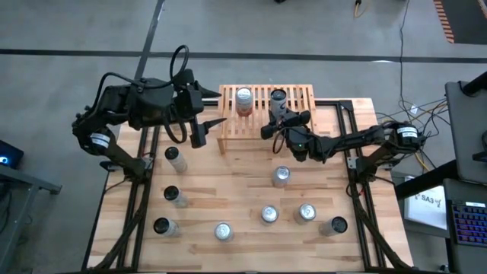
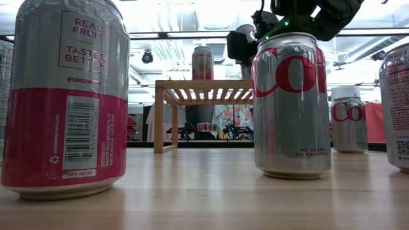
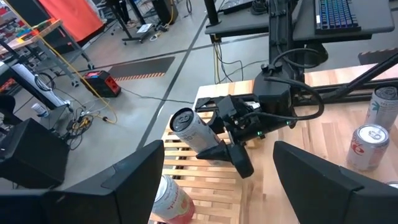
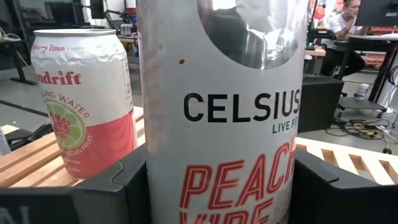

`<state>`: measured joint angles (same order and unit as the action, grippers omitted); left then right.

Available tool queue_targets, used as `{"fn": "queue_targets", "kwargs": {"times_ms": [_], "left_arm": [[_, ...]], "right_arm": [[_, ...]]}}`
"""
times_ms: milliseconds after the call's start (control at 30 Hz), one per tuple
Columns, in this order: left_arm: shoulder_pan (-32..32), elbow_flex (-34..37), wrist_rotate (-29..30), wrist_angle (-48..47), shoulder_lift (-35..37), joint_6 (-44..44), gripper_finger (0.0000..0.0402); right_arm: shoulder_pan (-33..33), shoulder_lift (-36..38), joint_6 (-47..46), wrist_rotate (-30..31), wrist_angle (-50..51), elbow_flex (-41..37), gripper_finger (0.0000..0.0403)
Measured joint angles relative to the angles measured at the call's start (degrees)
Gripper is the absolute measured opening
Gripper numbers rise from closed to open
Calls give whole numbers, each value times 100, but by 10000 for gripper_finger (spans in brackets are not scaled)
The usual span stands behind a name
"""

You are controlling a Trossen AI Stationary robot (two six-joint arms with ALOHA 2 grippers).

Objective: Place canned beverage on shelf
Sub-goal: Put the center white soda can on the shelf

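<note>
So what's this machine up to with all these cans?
It is stocking drink cans onto a small wooden shelf. The right end effector is clamped around a tall silver can, holding it over the shelf's slatted top beside a pink and white can already standing there. The left end effector waits open next to the shelf. More cans stand on the table.

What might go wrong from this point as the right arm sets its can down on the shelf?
The right gripper is shut on the Celsius can, which stands close beside the pink can on the shelf; a sideways drift could knock that one over. The tall can may also topple on release. The left gripper hovers open beside the shelf.
</note>
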<state>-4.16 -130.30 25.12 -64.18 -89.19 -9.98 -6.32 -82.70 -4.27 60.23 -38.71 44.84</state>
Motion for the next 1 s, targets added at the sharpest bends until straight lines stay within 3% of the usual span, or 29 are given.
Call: {"fn": "queue_targets", "kwargs": {"times_ms": [1000], "left_arm": [[17,81,0,-31,-105,-2,286]], "right_arm": [[2,0,-15,-10,394,-3,281]]}}
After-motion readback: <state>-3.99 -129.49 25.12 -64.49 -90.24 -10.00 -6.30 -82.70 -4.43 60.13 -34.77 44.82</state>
